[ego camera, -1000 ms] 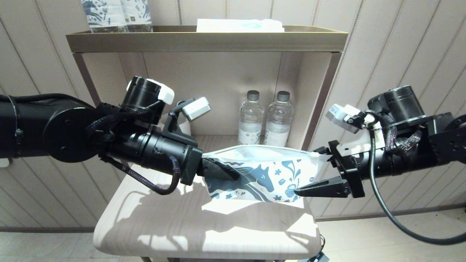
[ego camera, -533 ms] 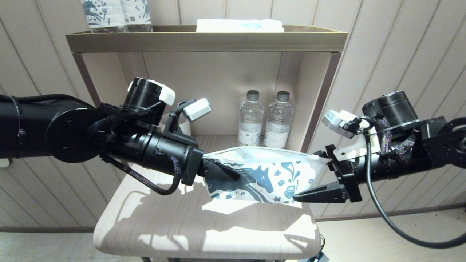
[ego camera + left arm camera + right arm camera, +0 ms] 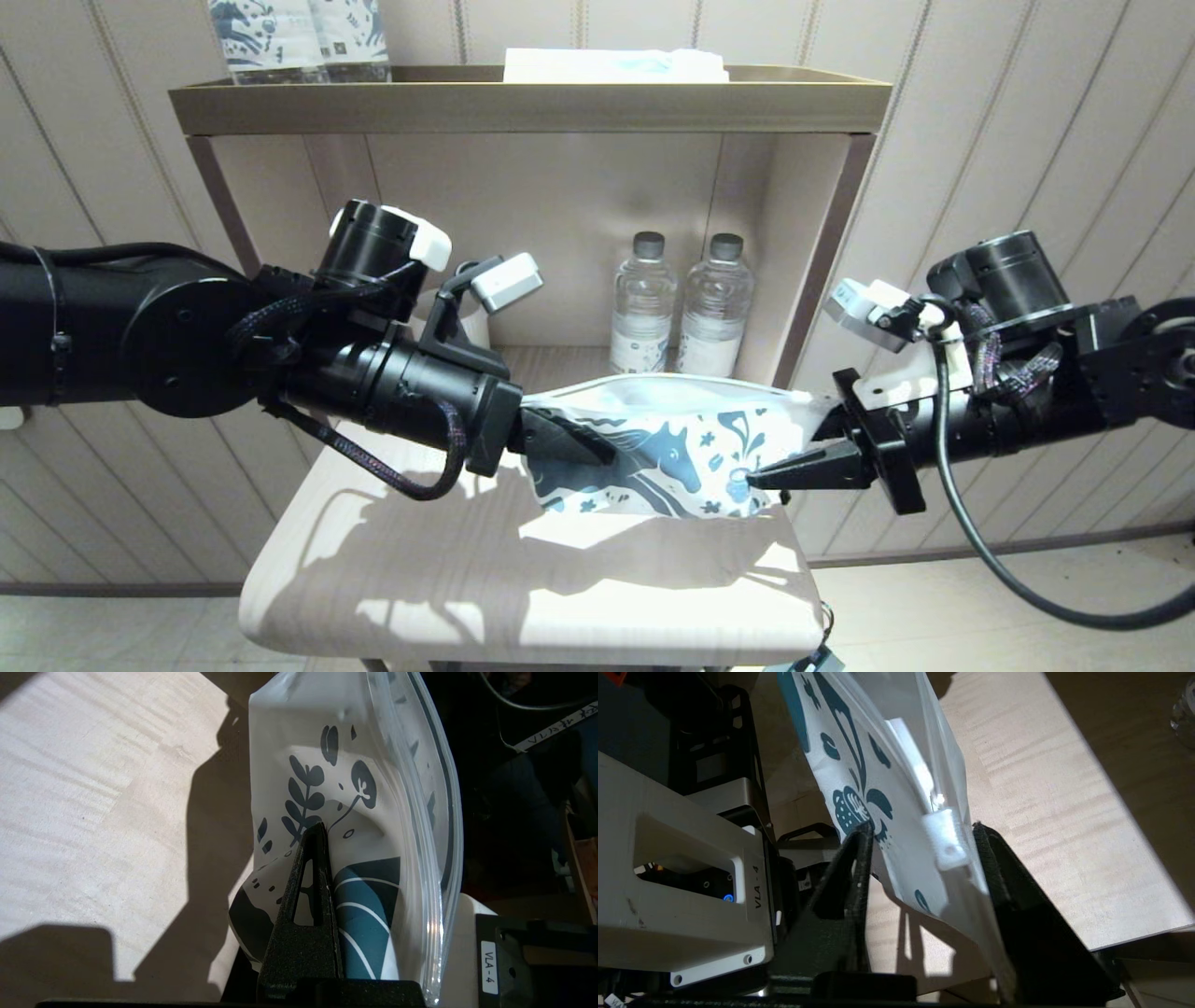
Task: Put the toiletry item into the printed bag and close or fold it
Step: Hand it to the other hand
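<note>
The printed bag (image 3: 667, 448) is held above the middle of the desk (image 3: 523, 597), stretched between the two hands. Its left end is clenched in the left hand (image 3: 569, 439); its right end lies between the part-open fingers of the right hand (image 3: 789, 467), one finger to each side, and a firm grasp cannot be confirmed. The bag's long axis runs from hand to hand, its zip edge uppermost. Two water bottles (image 3: 681, 303) are seen behind it in the shelf recess.
</note>
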